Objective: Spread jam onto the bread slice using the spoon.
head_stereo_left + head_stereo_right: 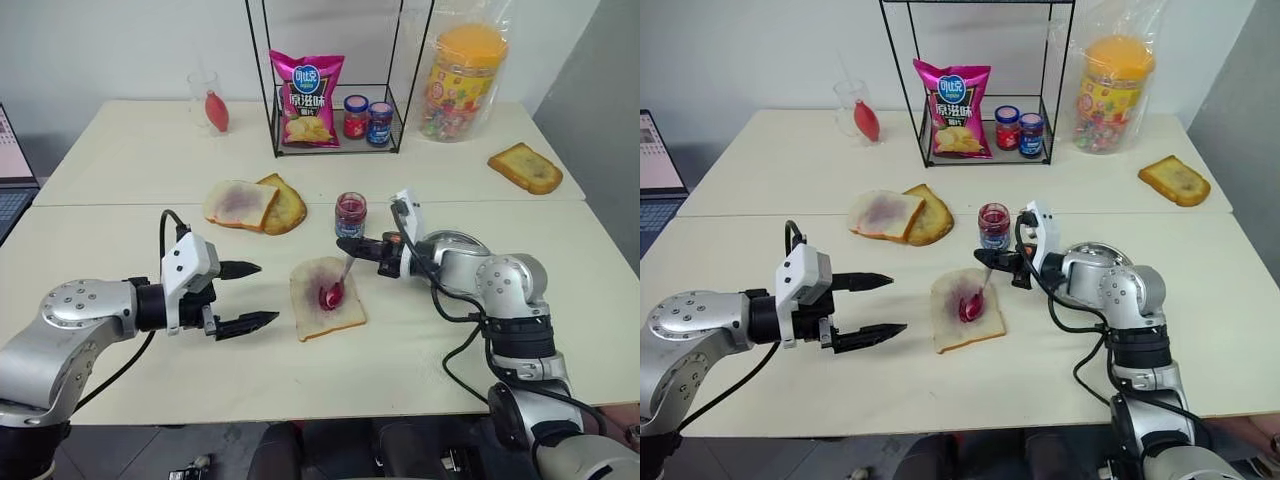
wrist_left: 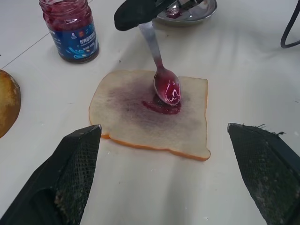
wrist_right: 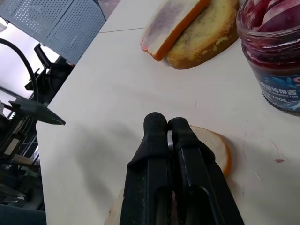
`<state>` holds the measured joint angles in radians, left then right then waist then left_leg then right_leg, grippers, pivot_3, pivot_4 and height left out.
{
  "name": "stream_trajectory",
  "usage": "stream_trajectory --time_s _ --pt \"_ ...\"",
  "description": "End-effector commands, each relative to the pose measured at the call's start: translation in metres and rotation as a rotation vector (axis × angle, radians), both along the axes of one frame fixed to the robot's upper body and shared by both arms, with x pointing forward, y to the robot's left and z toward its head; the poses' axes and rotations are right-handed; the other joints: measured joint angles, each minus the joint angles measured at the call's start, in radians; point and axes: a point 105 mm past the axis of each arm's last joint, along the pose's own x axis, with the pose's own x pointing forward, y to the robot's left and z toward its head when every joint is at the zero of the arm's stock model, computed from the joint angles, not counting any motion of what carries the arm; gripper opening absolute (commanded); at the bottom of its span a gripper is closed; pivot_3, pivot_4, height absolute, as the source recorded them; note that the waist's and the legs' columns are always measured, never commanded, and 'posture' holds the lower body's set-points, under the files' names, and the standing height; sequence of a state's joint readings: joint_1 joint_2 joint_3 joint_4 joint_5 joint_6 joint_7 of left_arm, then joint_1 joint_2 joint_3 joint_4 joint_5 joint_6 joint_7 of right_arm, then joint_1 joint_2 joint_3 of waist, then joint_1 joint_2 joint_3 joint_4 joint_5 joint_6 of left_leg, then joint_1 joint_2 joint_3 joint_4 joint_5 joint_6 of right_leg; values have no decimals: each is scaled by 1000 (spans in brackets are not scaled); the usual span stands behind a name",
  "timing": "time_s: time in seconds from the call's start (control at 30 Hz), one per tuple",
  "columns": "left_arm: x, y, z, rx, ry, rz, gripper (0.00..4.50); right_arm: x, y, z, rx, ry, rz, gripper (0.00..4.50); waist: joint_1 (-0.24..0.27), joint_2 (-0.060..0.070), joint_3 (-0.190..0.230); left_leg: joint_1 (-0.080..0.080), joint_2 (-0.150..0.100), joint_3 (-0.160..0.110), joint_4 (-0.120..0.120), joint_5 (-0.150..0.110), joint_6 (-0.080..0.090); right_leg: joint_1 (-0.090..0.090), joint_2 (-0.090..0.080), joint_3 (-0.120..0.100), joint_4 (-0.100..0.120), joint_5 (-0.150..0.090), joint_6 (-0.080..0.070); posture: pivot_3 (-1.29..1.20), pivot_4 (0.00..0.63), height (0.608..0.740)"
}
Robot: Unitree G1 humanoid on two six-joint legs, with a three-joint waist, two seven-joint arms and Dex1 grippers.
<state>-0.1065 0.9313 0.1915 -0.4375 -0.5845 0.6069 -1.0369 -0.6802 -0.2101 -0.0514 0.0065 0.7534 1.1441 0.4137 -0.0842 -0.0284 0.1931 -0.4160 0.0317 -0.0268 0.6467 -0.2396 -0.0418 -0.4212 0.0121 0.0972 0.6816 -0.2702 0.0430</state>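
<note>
Red-smeared spoon (image 2: 165, 84) is pinched by its handle in the right gripper (image 1: 352, 246), jaws clamped tight on it, bowl down on the middle of the bread slice (image 2: 150, 112). Blob of jam (image 2: 163, 107) sits under the bowl, with a fainter purple stain around it; edges and corners look bare. Slice lies flat on the surface (image 1: 420, 350), jam jar (image 1: 350, 215) just behind it, lid off. Left gripper (image 1: 250, 296) hangs wide apart beside the slice, holding nothing, not touching it.

Step in hand: spreading, partway. Next move likely needs the bowl dragged flat outward toward the crust with light pressure. Risk: slice may slide, since nothing pins it.
</note>
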Motion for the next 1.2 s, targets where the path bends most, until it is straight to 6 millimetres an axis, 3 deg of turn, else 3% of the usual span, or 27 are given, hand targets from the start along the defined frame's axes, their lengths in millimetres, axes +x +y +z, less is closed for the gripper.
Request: stream_trajectory --time_s 0.03,0.37,0.53,0.63,0.87,1.2 --pt "0 -3 6 9 -33 -16 4500 7 0 9 12 -69 -30 5 0 0 0 0 0 0 0 0 0 0 0 0 0 0 0 0 150 740" --pt "0 -3 6 5 -35 -15 4500 24 -2 25 26 -177 -115 5 0 0 0 0 0 0 0 0 0 0 0 0 0 0 0 0 150 740" --pt "0 -3 6 5 -37 -12 4500 17 2 39 78 -173 -71 5 0 0 0 0 0 0 0 0 0 0 0 0 0 0 0 0 150 740" --pt "0 -3 6 5 -38 -10 4500 0 2 50 165 -109 18 5 0 0 0 0 0 0 0 0 0 0 0 0 0 0 0 0 150 740" --pt "0 -3 6 4 -37 -13 4500 -15 -11 24 76 -42 66 5 1 0 0 0 0 -1 0 0 0 0 0 0 0 0 0 0 150 740" --pt "0 -3 6 7 -40 -17 4500 4 -16 0 16 -40 -34 5 -2 0 0 0 0 0 0 0 0 0 0 0 0 0 0 0 150 740"
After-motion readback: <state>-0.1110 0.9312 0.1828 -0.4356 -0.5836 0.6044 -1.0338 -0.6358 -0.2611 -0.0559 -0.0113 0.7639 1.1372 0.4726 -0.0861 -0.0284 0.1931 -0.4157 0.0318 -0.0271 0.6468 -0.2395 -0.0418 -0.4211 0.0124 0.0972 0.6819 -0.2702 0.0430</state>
